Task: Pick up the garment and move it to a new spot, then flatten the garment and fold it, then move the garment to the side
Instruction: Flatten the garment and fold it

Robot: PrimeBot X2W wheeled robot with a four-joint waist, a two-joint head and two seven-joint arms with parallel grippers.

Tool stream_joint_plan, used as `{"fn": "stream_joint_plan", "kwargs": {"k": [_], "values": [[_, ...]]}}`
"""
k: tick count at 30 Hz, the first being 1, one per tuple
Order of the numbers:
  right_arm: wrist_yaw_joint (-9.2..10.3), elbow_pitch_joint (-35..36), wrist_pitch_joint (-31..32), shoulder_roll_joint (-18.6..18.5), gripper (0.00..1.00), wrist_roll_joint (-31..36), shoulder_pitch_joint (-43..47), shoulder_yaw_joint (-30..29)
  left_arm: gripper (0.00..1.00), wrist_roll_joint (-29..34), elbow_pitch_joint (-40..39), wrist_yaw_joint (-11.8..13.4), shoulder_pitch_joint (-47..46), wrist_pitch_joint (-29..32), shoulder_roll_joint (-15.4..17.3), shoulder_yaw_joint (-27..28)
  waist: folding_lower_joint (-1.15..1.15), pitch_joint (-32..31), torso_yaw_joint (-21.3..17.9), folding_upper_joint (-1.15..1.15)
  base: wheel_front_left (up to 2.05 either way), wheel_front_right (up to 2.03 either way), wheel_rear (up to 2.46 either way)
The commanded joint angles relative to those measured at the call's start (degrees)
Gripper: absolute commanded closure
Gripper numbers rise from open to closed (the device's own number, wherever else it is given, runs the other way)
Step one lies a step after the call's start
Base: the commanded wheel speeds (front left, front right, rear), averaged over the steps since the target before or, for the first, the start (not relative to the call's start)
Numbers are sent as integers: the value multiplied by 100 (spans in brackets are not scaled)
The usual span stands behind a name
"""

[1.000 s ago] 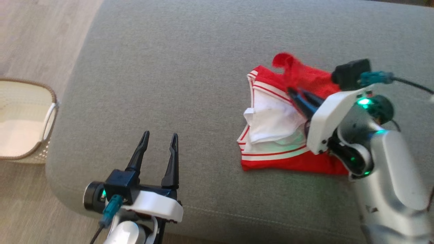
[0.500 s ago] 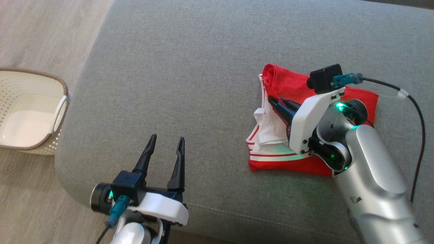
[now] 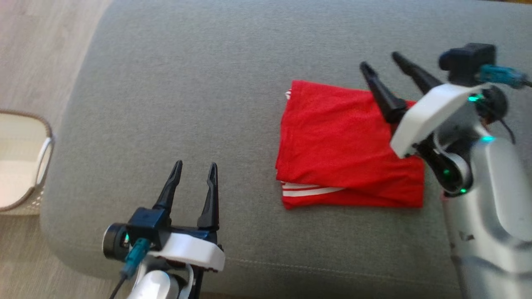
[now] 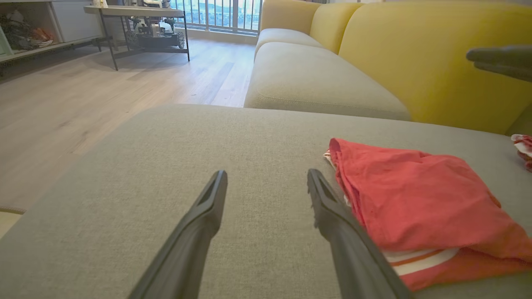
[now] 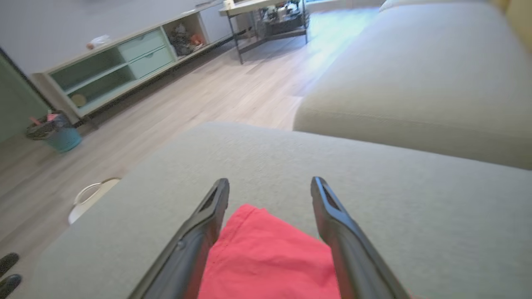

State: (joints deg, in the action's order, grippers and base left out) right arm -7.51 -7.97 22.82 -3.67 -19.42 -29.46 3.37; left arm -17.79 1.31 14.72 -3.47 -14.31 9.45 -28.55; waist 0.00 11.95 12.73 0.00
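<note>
The garment (image 3: pixel 341 141) is red with white stripes, lying folded flat on the grey sofa cushion (image 3: pixel 208 83). In the left wrist view the garment (image 4: pixel 415 203) lies to the right of my fingers, and in the right wrist view its red cloth (image 5: pixel 266 257) sits below them. My right gripper (image 3: pixel 380 60) stands open above the garment's far right corner, holding nothing. Open and empty too, my left gripper (image 3: pixel 195 168) hovers near the cushion's front edge, well left of the garment.
A cream basket (image 3: pixel 20 162) stands on the wooden floor to the left of the cushion. A yellow sofa back (image 4: pixel 415 54) rises behind, with another cushion (image 4: pixel 316 79). A small red-and-white item (image 4: pixel 523 147) lies at the far right.
My right gripper has opened, let go of the garment and lifted up and back. The garment's upper layer now lies folded over, covering the white inside. The camera has shifted.
</note>
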Motion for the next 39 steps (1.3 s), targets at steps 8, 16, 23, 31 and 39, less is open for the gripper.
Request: {"fn": "stream_joint_plan", "kwargs": {"k": [8,16,23,31,39], "values": [[2,812,-771,-137,0,256,796,-261,0,64,-422,114,14,-69,86,460,0,-125,-426,0,0,0,0],[2,670,-2538,-421,0,479,1707,-174,0,-42,-557,116,286,-69,122,797,0,-408,-915,0,0,0,0],[2,205,-3590,-204,0,702,2257,-139,0,162,-556,65,588,-69,101,1008,0,-825,-1131,0,0,0,0],[2,46,-3776,-8,0,1164,2858,-257,0,619,-761,-97,1042,-69,-22,1271,0,-1272,-1155,0,0,0,0],[2,453,-3781,74,0,1498,3219,-321,0,1021,-838,-319,1364,-69,-191,1445,0,-1413,-1121,0,0,0,0]]}}
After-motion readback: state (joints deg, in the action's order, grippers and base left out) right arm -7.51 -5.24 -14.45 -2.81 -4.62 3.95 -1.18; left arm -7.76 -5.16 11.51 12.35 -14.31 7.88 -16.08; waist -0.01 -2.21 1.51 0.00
